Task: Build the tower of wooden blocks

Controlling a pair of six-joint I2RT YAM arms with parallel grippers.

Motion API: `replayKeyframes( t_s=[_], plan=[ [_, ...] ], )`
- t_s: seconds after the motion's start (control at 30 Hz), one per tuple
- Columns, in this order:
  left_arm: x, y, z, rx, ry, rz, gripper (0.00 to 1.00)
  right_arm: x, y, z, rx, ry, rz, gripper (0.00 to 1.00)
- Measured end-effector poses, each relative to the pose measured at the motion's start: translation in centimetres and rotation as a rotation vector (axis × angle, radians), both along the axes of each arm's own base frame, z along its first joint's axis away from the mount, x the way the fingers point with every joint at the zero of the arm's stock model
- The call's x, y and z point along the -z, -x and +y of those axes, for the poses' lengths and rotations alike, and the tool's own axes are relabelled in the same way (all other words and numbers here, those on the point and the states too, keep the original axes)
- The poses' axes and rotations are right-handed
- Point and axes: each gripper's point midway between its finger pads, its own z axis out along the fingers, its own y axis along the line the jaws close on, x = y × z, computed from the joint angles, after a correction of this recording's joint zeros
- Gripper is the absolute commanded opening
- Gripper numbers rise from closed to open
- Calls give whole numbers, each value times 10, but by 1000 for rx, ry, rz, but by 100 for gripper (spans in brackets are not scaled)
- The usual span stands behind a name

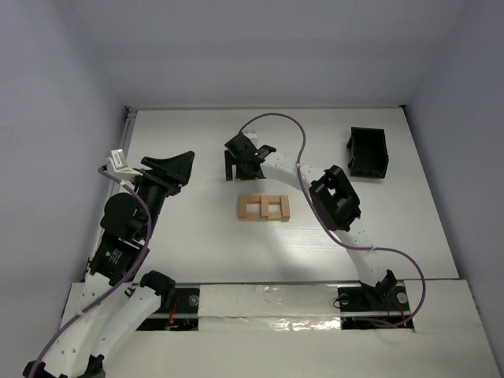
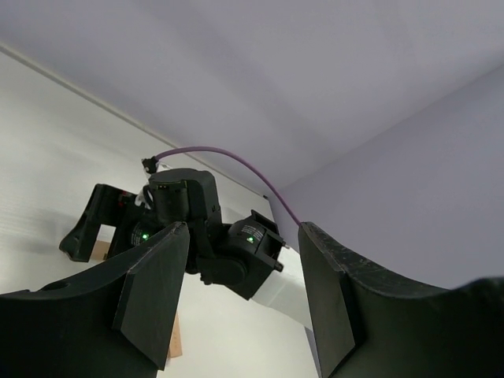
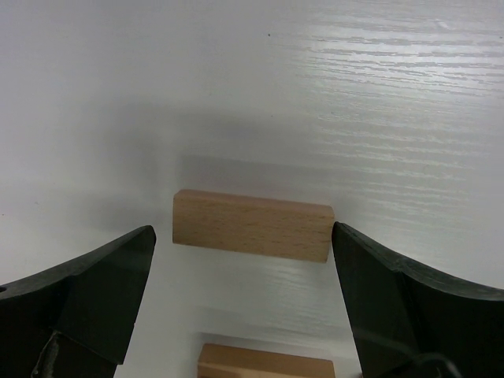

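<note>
Near the middle of the white table [image 1: 197,252], seen from the top camera, lay the wood block tower [image 1: 264,208]. It was low and flat, made of a few light-tan blocks of plain smooth wood, all alike. They were set touching one another, and small gaps between them showed the table.

From the tower, the left gripper [image 1: 175,167] was at about 10 o'clock, well apart from it. Its own camera showed the jaws standing apart, with nothing between them.

The right gripper [image 1: 240,163] hung at about 11 o'clock from the tower, just beyond it, and its jaws were wide apart too. In its wrist view only the top of a nearer block [image 3: 264,366] showed at the lower edge. Behind it a farther block [image 3: 252,224] lay on its long side between the two fingers and touched the right one — the face was pale with a fine grain.

Farthest, at about 2 o'clock from the tower and well apart, stood a small black box [image 1: 368,153].
</note>
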Motion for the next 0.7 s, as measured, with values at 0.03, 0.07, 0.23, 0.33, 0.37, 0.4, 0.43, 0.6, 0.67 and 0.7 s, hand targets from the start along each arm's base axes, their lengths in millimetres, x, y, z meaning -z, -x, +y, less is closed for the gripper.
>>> replayKeyframes(
  t_s=[0.03,0.07,0.23,0.33,0.37,0.4,0.43,0.6,0.67,0.7],
  plan=[
    [0,0,0,0,0,0,55,2,-1,1,0,2,1,100],
    [0,0,0,0,0,0,55,5,-2,2,-2,5,3,100],
    [0,0,0,0,-2,4,55,6,-4,2,-3,21,3,99],
    [-1,1,1,-3,-2,3,57,6,-4,0,0,26,1,96],
    [-1,1,1,-3,-1,2,58,6,-5,0,2,28,0,92],
    [-1,2,1,-3,0,0,58,6,-5,-1,3,31,-1,91],
    [-2,2,2,-3,1,-2,58,6,-5,-1,5,33,-3,89],
    [-2,2,1,1,1,-3,58,6,-6,-3,10,39,-6,69],
    [-1,1,1,1,-1,1,58,6,-6,-3,10,39,-6,64],
    [-1,1,0,1,-2,1,58,6,-6,-3,10,39,-6,64]
  ],
)
